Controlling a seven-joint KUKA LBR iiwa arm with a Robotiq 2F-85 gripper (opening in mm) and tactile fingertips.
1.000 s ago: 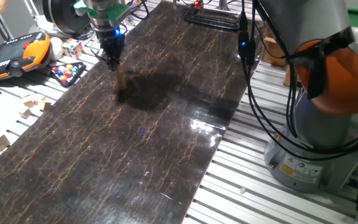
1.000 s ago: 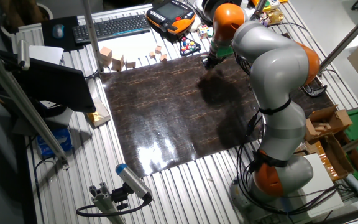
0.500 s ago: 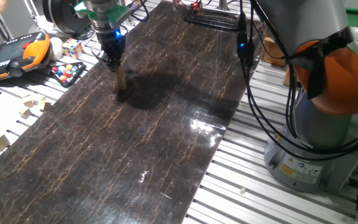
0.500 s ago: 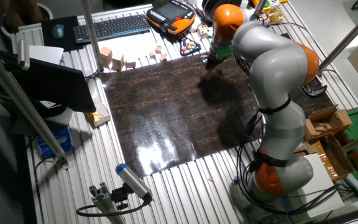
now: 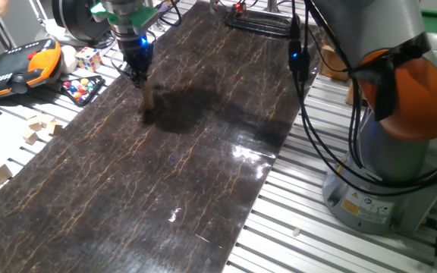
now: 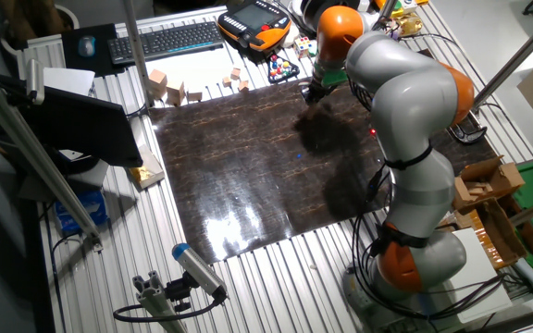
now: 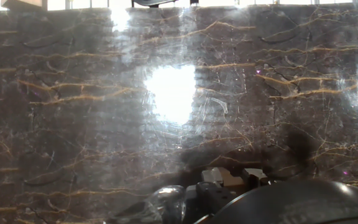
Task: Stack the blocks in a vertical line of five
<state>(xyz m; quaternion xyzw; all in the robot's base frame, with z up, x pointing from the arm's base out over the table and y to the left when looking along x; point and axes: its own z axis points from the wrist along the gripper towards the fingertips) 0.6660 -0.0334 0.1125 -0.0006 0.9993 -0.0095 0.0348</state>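
Near the middle of the dark marble counter's left edge, we see the blocks (image 5: 148, 97) standing as a thin upright stack on the slab. Our gripper (image 5: 138, 73) hangs right over its top, fingers around or touching the uppermost cube; we cannot tell whether they are clamped or apart. Off the counter's left edge lie a puzzle cube (image 5: 89, 58), larger pale blocks (image 5: 40, 129) and an orange pendant (image 5: 17, 67).

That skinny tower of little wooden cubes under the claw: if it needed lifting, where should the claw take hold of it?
Judging by its shape, from straight above. The stack of blocks stands upright and thin on the dark marble mat, so the gripper would best pinch two opposite flat faces of the top cube. A sideways approach would likely topple it.
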